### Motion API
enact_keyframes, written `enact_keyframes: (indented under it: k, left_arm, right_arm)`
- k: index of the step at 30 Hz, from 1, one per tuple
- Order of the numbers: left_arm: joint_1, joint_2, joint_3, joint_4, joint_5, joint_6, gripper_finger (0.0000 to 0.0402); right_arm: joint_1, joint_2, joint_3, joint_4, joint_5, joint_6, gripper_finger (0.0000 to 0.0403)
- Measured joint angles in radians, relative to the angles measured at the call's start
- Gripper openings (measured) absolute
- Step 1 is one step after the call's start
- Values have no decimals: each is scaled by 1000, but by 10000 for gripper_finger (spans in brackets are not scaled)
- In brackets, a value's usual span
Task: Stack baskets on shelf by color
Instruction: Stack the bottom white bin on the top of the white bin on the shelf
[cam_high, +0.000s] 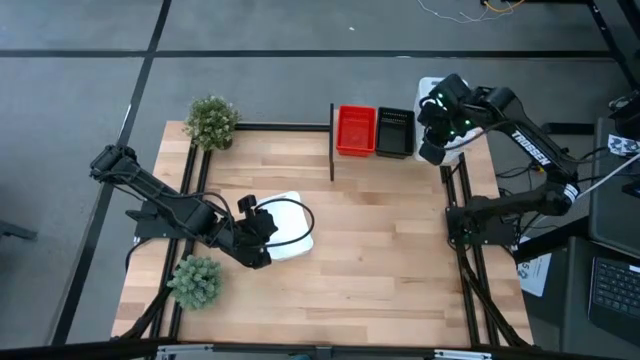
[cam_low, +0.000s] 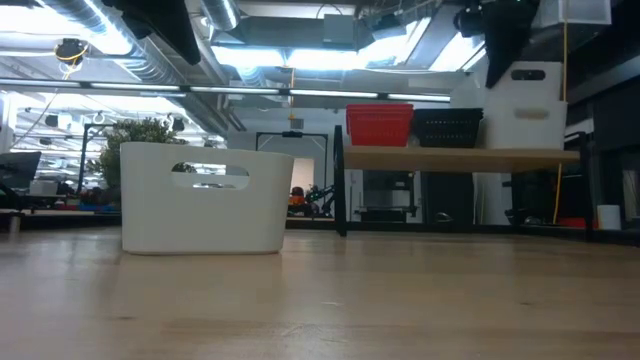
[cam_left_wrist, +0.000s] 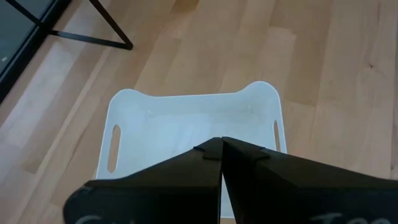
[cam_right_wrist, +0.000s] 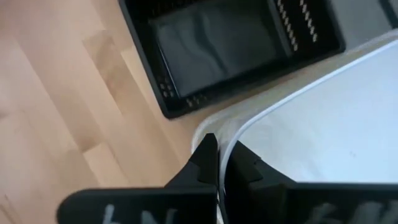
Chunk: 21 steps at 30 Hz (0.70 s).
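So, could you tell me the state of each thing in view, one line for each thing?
Red basket: upright on the shelf.
Black basket: upright on the shelf, beside the red basket.
White basket on the shelf: right gripper shut on its rim.
White basket on the table: upright; left gripper shut, above it.
Two potted plants: upright at the table's left edge.

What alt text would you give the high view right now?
Seen from above: on the shelf sit a red basket and a black basket, with the right gripper shut on a white basket beside them. The left gripper is over another white basket on the table.
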<state>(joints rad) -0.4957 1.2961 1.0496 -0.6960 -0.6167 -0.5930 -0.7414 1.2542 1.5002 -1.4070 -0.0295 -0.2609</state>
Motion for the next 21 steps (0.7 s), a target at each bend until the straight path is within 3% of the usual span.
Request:
enact_keyframes:
  k: [11,21]
  left_arm:
    - [0,0,0,0,0,0,0]
    - [0,0,0,0,1,0,0]
  right_arm:
    - [0,36,0,-53,-1,-2,5]
    - [0,35,0,-54,2,19,96]
